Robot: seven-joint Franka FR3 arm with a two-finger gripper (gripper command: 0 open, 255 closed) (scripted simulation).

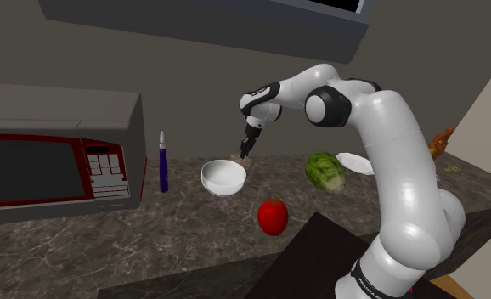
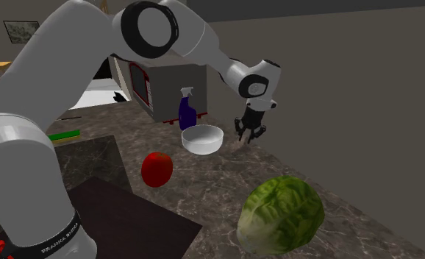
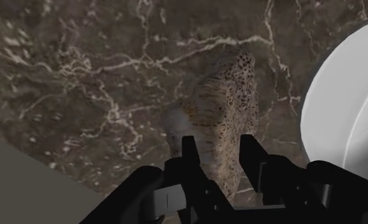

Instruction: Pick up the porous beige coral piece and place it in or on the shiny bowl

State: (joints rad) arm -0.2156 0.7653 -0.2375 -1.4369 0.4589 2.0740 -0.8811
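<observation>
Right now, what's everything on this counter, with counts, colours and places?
counter: one, dark veined stone
microwave: one, grey and red, shoulder view's left
spray bottle: one, purple, beside microwave
bowl: one, white, mid-counter
coral piece: one, speckled beige, beside bowl
apple: one, red, between bowl and stand
lettuce: one, green, shoulder view's right of bowl
plate: one, white, behind lettuce
gripper: one, black, at coral piece
arm: one, white with dark joints
</observation>
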